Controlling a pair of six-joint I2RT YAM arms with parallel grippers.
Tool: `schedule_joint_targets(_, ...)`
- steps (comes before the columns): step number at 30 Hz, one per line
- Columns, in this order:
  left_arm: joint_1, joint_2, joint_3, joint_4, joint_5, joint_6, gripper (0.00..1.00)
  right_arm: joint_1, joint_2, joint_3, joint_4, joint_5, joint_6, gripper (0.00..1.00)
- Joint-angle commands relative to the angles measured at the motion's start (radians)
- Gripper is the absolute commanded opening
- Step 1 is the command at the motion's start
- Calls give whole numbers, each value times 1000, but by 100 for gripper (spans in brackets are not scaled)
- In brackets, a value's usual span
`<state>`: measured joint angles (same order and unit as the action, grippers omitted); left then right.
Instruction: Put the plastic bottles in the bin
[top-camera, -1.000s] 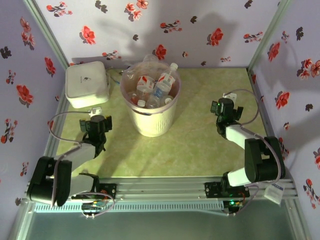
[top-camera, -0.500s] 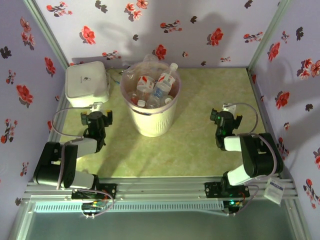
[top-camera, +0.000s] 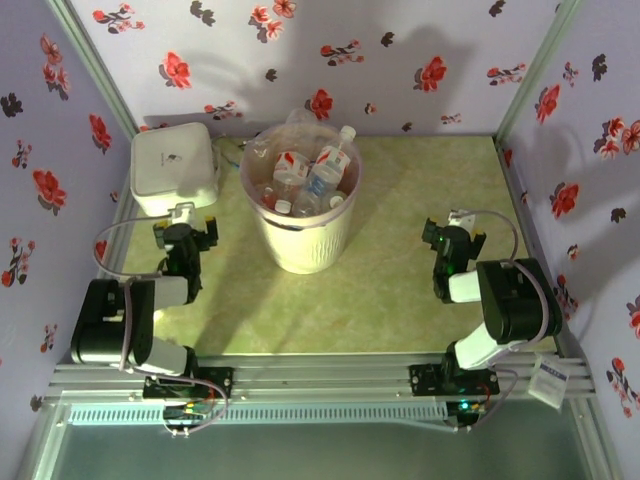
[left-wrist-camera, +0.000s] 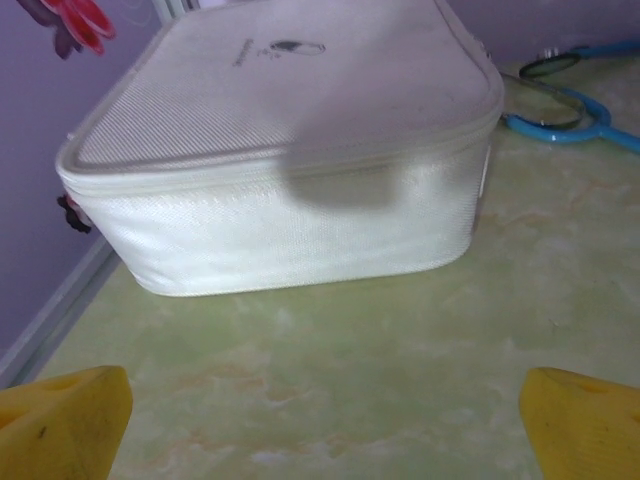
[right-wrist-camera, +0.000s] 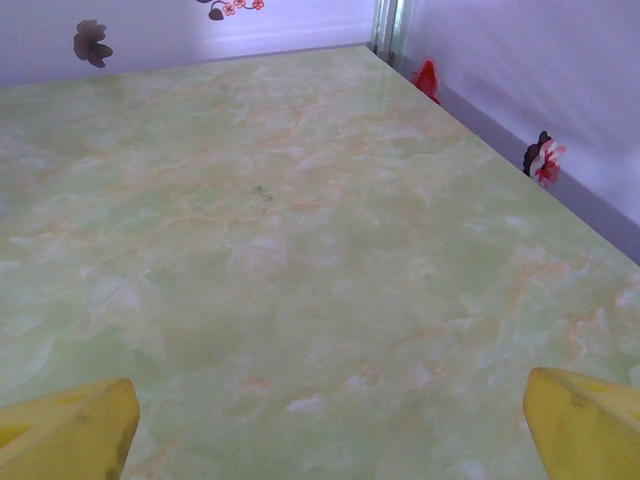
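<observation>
**Bottles in the bin, both my grippers wide and holding nothing.**

In the overhead view the bin sits at upper centre of the frame. Every one of the plastic bottles I can make out is piled inside it, mostly caps up, one leaning over the rim toward the upper right. My left gripper is at mid-left, so the bin lies up and to its right. It is nearer to that gripper than to my right gripper, which sits at mid-right, well apart from the bin. My left wrist view faces the white box, not the bin; my right wrist view looks along the green table. I judge the task about finished.
</observation>
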<state>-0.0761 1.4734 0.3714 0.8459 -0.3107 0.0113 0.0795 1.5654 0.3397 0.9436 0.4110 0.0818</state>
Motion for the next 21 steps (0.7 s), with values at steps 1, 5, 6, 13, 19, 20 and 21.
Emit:
schedule_joint_targets(1,24,89,0,123,33,-16,100,-21,-5,27,-14,-10,31,99)
schedule_joint_targets(5,53,68,8,69,45,-74,100,-25,-6,28,-20,-15,36,99)
schedule_joint_targets(6,53,75,5,89,44,-68,100,-26,-8,26,-22,-15,36,99)
schedule_joint_targets(13,53,73,6,82,45,-70,100,-24,-8,27,-22,-15,33,99)
schedule_joint_targets(19,53,73,7,81,45,-70,100,-24,-8,28,-22,-15,32,99)
schedule_joint_targets(20,53,74,7,81,45,-70,100,-24,-7,29,-23,-16,33,99)
schedule_joint_targets(21,53,74,7,80,45,-70,100,-24,-7,30,-23,-16,33,99)
